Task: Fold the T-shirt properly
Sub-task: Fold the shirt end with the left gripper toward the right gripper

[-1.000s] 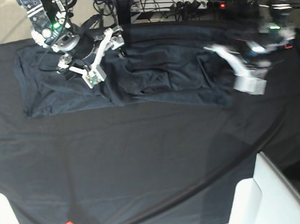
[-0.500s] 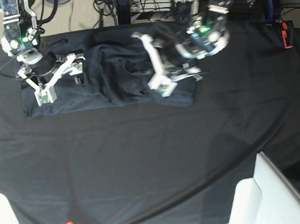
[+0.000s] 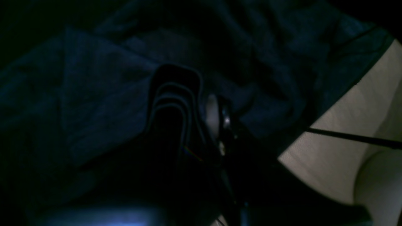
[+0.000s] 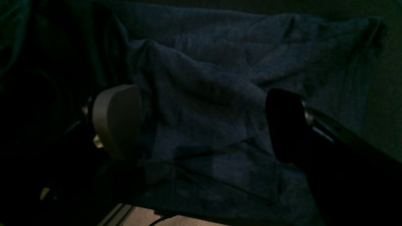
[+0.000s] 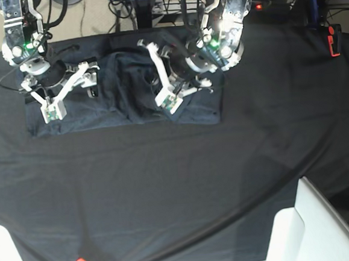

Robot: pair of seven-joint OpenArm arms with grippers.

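Two arms over T-shirt [image 5: 129, 95], upper left of base view. Left gripper [image 5: 171, 100], pinching shirt fabric, has dragged side inward; fold half made. Right gripper [image 5: 68, 90] spread wide, holding nothing.

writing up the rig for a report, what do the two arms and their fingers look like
Both arms are grey and silver metal with black cabling looped along them and a green light on each body. The left gripper and right gripper have short dark fingers, with a small green-marked block on a long white V-shaped bracket at each wrist. Close up, the right wrist view shows a pale grey rounded pad opposite a black one.
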